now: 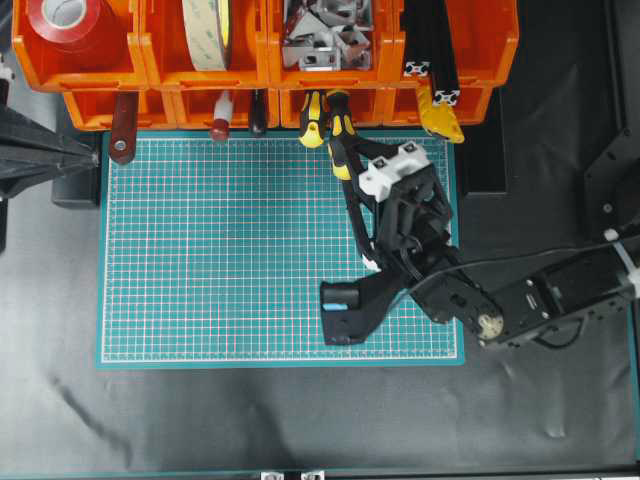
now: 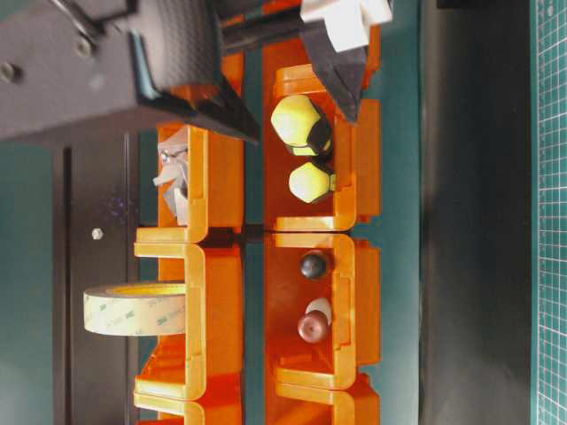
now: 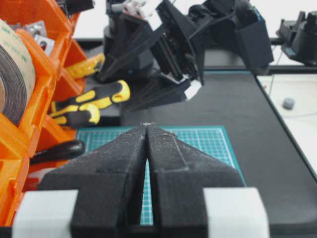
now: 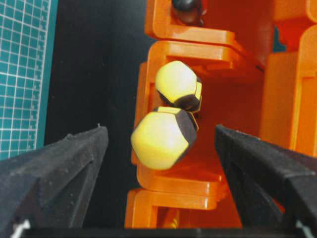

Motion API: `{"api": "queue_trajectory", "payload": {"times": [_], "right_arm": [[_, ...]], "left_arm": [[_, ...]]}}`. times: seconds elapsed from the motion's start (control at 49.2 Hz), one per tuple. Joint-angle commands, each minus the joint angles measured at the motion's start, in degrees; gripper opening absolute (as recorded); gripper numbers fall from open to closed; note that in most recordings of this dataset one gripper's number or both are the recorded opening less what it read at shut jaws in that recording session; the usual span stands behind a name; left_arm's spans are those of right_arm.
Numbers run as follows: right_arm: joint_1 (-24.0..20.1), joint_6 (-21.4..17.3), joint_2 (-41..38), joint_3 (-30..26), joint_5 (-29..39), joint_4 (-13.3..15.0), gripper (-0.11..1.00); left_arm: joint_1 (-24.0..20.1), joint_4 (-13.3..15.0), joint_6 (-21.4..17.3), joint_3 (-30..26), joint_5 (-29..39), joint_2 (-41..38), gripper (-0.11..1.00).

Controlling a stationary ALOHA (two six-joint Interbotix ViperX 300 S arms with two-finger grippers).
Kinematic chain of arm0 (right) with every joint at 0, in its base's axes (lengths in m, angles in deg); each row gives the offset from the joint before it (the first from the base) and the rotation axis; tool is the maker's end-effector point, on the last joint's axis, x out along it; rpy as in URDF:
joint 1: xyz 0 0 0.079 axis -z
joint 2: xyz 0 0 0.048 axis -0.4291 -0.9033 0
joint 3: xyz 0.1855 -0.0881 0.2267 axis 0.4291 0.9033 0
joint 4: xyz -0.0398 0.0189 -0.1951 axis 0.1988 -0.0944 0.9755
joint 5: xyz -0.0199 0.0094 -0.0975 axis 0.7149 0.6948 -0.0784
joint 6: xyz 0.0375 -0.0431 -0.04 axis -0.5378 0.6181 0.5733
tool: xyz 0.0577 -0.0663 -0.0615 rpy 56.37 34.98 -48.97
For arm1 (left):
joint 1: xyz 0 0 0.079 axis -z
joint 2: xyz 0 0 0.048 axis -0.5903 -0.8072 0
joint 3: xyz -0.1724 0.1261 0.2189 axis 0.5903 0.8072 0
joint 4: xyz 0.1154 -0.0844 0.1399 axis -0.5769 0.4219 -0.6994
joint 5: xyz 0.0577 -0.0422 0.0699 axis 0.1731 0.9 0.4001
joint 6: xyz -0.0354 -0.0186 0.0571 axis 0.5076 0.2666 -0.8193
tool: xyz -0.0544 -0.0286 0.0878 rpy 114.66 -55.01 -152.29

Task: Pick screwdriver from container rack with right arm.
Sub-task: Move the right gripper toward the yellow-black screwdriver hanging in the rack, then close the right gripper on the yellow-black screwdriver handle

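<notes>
The orange container rack (image 1: 200,75) runs along the far edge, in two tiers. Two yellow-and-black handles stick out of a lower bin. The larger, right-hand one is the screwdriver (image 1: 341,128); its shaft is hidden in the bin. It also shows in the right wrist view (image 4: 161,139), the table-level view (image 2: 299,122) and the left wrist view (image 3: 101,96). My right gripper (image 1: 342,152) is open, with a finger on each side of the screwdriver's handle end (image 4: 159,130), not touching it. My left gripper (image 3: 147,125) is shut and empty at the mat's left edge (image 1: 95,155).
The other yellow-and-black tool (image 1: 313,120) lies just left of the screwdriver. A red-handled tool (image 1: 220,122), a black handle (image 1: 257,113) and a brown handle (image 1: 123,128) hang from nearby bins. Upper bins hold tape rolls (image 1: 205,30), metal brackets (image 1: 320,40) and black bars (image 1: 430,45). The green mat (image 1: 230,250) lies below.
</notes>
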Motion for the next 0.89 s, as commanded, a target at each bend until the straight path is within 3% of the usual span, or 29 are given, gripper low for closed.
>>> {"api": "queue_trajectory", "payload": {"times": [0.0,0.305,0.549,0.874], "right_arm": [[0.62,-0.26,0.62,-0.70,-0.70,0.44,0.84],[1.76,-0.53,0.18,-0.97,-0.62,-0.26,0.76],[0.44,-0.44,-0.26,-1.93,0.44,-1.41,0.42],[-1.14,0.35,-0.26,-6.42,6.42,-1.41,0.42]], "left_arm": [[0.18,-0.18,0.18,-1.58,-0.26,-0.62,0.00],[0.09,-0.18,0.18,-1.58,-0.26,-0.79,0.00],[0.00,-0.18,0.18,-1.58,-0.26,-0.18,0.00],[0.09,-0.18,0.35,-1.41,1.76,0.53,0.00]]}}
